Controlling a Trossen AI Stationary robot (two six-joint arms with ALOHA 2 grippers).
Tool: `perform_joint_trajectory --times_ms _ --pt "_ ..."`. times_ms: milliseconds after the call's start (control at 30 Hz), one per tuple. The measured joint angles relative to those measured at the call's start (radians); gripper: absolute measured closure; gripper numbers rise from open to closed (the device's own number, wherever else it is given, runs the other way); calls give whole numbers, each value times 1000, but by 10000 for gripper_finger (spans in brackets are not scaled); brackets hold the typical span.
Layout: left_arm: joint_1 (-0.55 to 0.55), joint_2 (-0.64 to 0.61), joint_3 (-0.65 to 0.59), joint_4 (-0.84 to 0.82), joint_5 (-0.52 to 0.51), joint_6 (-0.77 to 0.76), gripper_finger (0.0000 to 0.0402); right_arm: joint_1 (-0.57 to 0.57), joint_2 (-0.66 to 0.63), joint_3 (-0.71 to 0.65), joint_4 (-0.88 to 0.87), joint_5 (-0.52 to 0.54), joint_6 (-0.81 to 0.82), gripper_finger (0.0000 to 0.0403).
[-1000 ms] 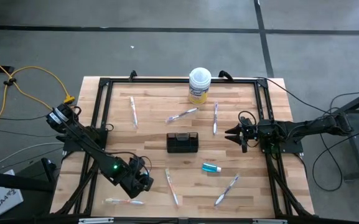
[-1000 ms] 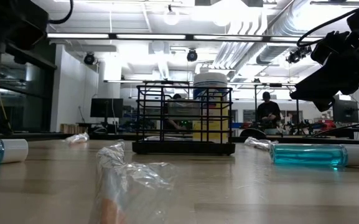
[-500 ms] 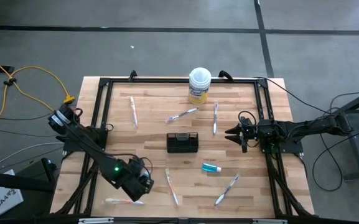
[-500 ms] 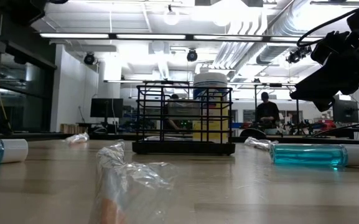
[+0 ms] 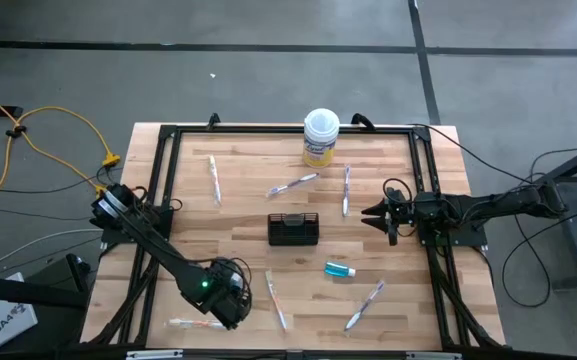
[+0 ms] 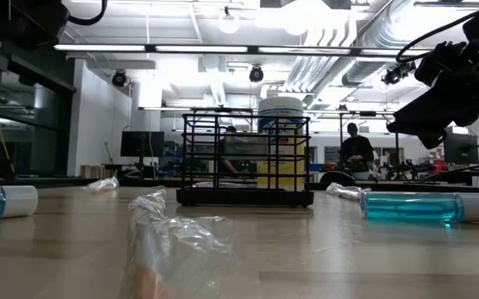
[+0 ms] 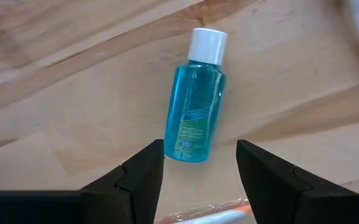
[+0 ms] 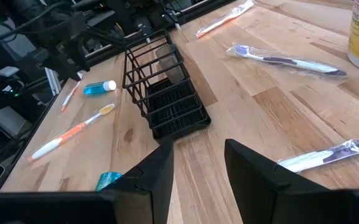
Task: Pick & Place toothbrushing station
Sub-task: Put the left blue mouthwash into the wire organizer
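- Left tool (image 7: 195,171): positioned at the lower left of the high view, having turned somewhat but barely shifted over the last second. Its fingers stand apart and empty, straddling the base end of a teal tube (image 7: 193,109) that lies flat on the wood with its white cap pointing away.
- Significance: the left tool is now lined up over this tube, so the step in hand appears to be a pick of the tube; closing has not begun.
- Right tool (image 5: 369,213): waits unchanged at the right of centre in the high view, raised above the tabletop, fingers parted and holding nothing.
- Wire holder (image 5: 293,229): stands upright at the centre of the high view. From the low view it appears to contain nothing yet.
- Second teal tube (image 5: 340,269): lies flat, lower right of the holder, well apart from both tools.
- Wrapped toothbrushes: scattered around the holder, e.g. one (image 5: 276,300) just right of the left tool and one (image 5: 196,324) at the lower left edge.
- Yellow tub (image 5: 320,138): stands at the upper centre, untouched.
- Progress: early; every item remains on the tabletop outside the holder.
- Next move calls for a straight descent and closure across the tube body, clear of the wrapped toothbrush nearby.
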Motion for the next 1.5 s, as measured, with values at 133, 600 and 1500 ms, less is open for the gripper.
perform_joint_trajectory --times_ms 133,600,1500 --pt "0 13 0 -2 1 4 207 0 0 0 0 0 0 268" --pt "5 64 0 42 24 8 207 0 0 0 0 0 0 268" --pt "12 90 -64 123 61 0 207 0 0 0 0 0 0 268"
